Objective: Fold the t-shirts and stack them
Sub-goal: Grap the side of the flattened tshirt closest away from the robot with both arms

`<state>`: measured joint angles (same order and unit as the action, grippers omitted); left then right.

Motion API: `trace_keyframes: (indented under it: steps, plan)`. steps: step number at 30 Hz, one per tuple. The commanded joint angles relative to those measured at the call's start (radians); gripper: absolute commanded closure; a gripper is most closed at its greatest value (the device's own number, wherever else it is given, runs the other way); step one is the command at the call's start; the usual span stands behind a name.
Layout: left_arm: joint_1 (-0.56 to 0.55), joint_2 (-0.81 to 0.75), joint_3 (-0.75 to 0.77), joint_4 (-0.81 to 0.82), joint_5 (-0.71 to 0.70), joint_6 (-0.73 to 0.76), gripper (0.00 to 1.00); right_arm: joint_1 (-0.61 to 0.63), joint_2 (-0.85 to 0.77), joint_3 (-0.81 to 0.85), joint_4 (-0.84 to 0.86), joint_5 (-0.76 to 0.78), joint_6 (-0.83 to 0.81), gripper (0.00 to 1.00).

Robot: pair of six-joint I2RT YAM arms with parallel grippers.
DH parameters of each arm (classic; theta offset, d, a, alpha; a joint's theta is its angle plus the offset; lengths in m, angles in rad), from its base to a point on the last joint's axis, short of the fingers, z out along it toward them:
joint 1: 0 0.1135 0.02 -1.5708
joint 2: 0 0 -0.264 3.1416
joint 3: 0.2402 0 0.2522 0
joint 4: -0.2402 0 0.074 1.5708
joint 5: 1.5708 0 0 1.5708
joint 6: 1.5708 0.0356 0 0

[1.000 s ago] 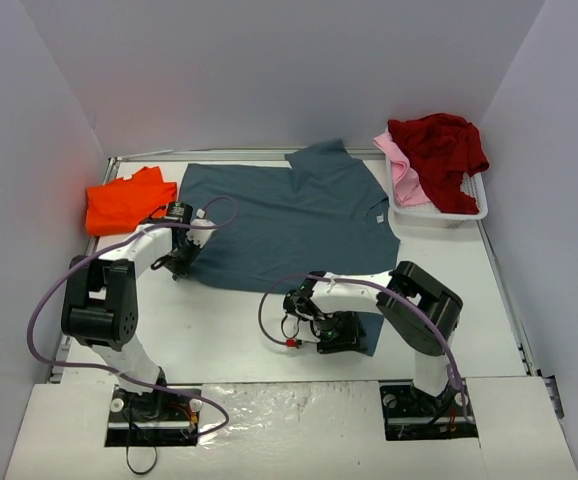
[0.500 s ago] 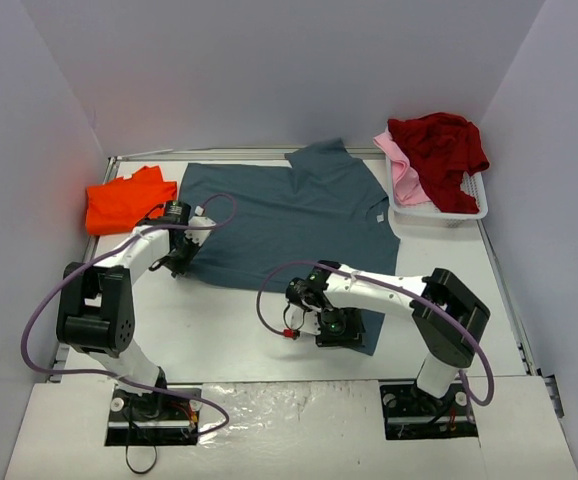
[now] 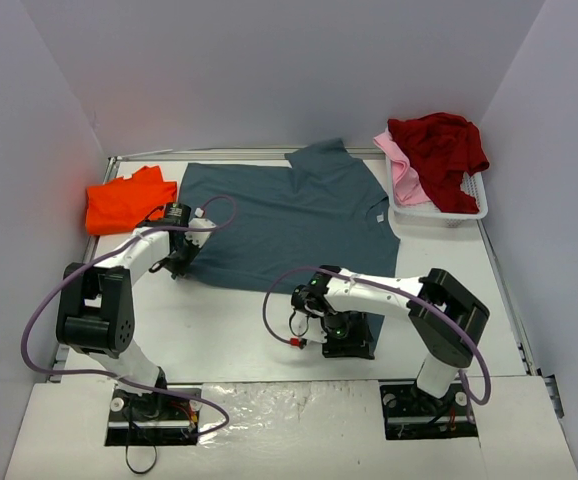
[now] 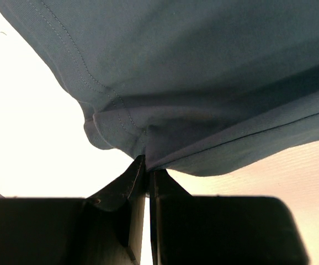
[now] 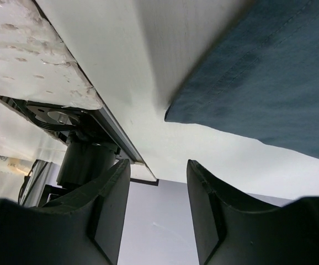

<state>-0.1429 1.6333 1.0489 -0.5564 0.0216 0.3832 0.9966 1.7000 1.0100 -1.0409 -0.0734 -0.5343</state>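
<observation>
Fingers first: the left fingers (image 4: 138, 172) are pressed together at their tips on a puckered edge of the slate blue-grey t-shirt (image 4: 203, 72), and the left wrist view shows what the overhead one cannot: a double line of stitching along the hem, and soft folds bunching where the cloth is nipped. From above, the left fingers (image 3: 180, 263) sit at the near left corner of that shirt. At the far left of the white table (image 3: 224, 325) lies the bright orange t-shirt (image 3: 124, 203), bunched into a loose heap, its edge just beside the blue-grey one. The slate blue-grey t-shirt (image 3: 289, 225) is spread mostly flat across the middle of the table, one sleeve turned up at the far side and a flap reaching toward the near edge on the right. Over that flap are the right fingers (image 3: 335, 337). In the right wrist view the right fingers (image 5: 113, 190) stand apart with nothing between them, a hemmed corner of the blue-grey cloth (image 5: 270, 77) lying beyond their tips on the table; the table's edge also shows there. At the far right, seen only from above, the white basket (image 3: 477, 208) holds the pale pink t-shirt (image 3: 402, 172) with the dark red t-shirt (image 3: 439, 145) heaped on it.
</observation>
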Motion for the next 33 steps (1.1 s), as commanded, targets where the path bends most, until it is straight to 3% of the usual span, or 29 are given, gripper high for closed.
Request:
trace_keyframes:
  steps: [1, 13, 33]
  plan:
    - [-0.003, -0.046, -0.003, 0.009, -0.012, -0.012, 0.98, 0.01, 0.035, -0.005, -0.077, -0.016, -0.009, 0.58]
    - [-0.004, -0.059, -0.018, 0.018, -0.012, -0.007, 0.98, 0.008, 0.157, -0.033, -0.034, -0.032, -0.036, 0.56]
    - [-0.007, -0.096, -0.027, 0.019, -0.012, -0.012, 0.98, -0.018, 0.233, 0.007, 0.05, 0.017, -0.05, 0.55]
